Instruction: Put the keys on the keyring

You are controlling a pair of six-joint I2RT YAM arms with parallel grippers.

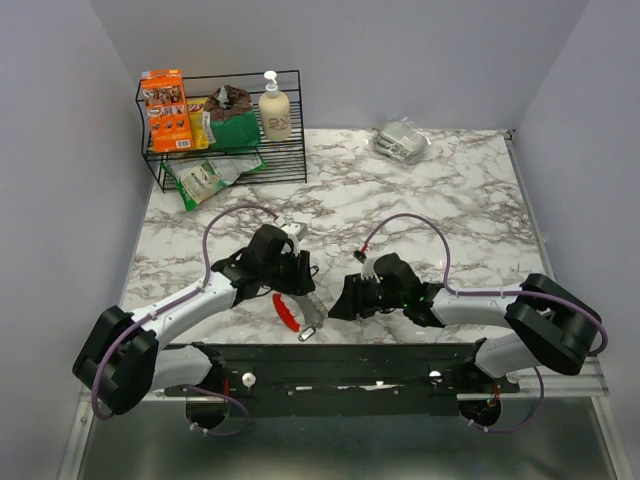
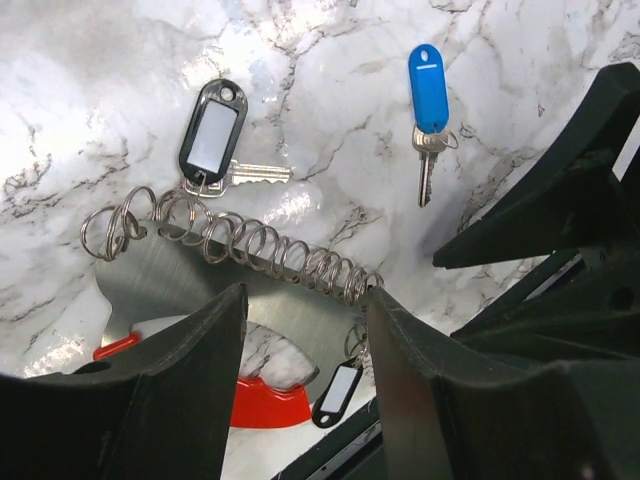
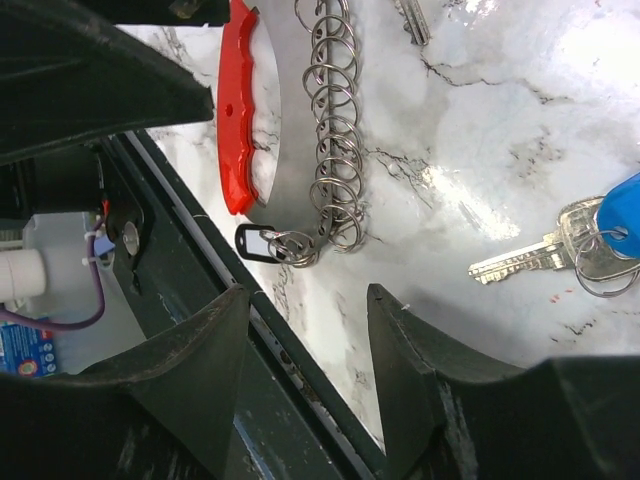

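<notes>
The keyring lies at the table's near edge: a red clip (image 2: 262, 400) (image 3: 238, 110) (image 1: 285, 310) on a curved silver plate, with a chain of silver rings (image 2: 250, 245) (image 3: 335, 130) and a small black tag (image 3: 255, 242). A blue-headed key (image 2: 428, 90) (image 3: 625, 215) lies loose on the marble. A silver key on a black tag (image 2: 212, 135) lies next to the chain's far end. My left gripper (image 2: 305, 300) (image 1: 300, 278) hovers open over the chain, holding nothing. Just right of the keyring, my right gripper (image 3: 305, 300) (image 1: 345, 298) is open and empty over the table edge.
A black wire rack (image 1: 230, 130) with snack packs and a soap bottle (image 1: 274, 108) stands at the back left. A silver packet (image 1: 402, 140) lies at the back right. The black mounting rail (image 1: 330, 360) runs along the near edge, close under both grippers.
</notes>
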